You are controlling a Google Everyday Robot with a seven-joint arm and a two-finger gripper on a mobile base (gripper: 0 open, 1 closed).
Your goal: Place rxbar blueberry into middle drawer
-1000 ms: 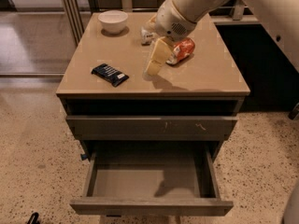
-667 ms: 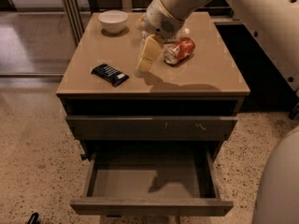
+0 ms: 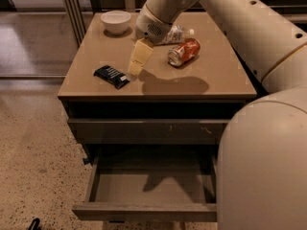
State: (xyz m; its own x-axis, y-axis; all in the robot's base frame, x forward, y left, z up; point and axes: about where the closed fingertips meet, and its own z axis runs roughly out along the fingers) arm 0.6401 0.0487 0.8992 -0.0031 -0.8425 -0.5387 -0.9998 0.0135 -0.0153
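I see the rxbar blueberry (image 3: pixel 111 76), flat dark wrapper, white lettering, on smooth tan tabletop (image 3: pixel 91 51), pale gripper (image 3: pixel 135 71) just beside it, its grip I cannot tell, middle drawer (image 3: pixel 144 189) open

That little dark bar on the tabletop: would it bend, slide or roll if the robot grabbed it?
The rxbar blueberry lies flat and thin on the smooth tabletop, so it would probably slide when nudged, not roll. Being small, it is likely light. Its wrapper may crinkle slightly. The end effector hangs close beside it.
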